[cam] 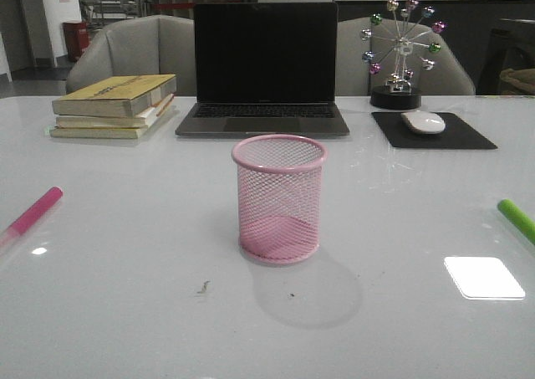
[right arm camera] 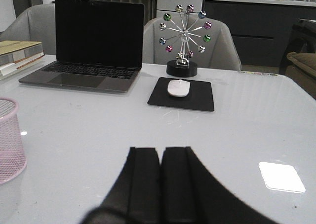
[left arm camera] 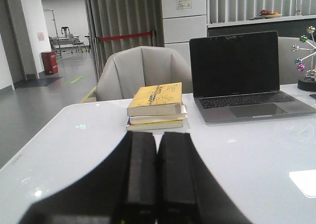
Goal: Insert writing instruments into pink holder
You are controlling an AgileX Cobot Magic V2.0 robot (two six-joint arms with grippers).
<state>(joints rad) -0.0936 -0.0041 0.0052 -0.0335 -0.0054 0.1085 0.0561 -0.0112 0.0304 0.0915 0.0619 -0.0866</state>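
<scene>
The pink wire-mesh holder [cam: 279, 199] stands upright and empty at the middle of the white table; its side also shows in the right wrist view [right arm camera: 10, 140]. A magenta pink marker [cam: 35, 210] lies at the table's left edge. A lime green marker [cam: 517, 220] lies at the right edge, partly cut off by the frame. Neither arm shows in the front view. My left gripper [left arm camera: 157, 135] is shut with nothing in it, pointing toward the books. My right gripper [right arm camera: 160, 150] is shut and empty too, well to the right of the holder.
A stack of yellow books [cam: 117, 104] lies at the back left. An open laptop [cam: 263, 69] stands behind the holder. A white mouse [cam: 424, 121] rests on a black pad [cam: 468, 136], with a ferris-wheel ornament [cam: 399, 54] behind it.
</scene>
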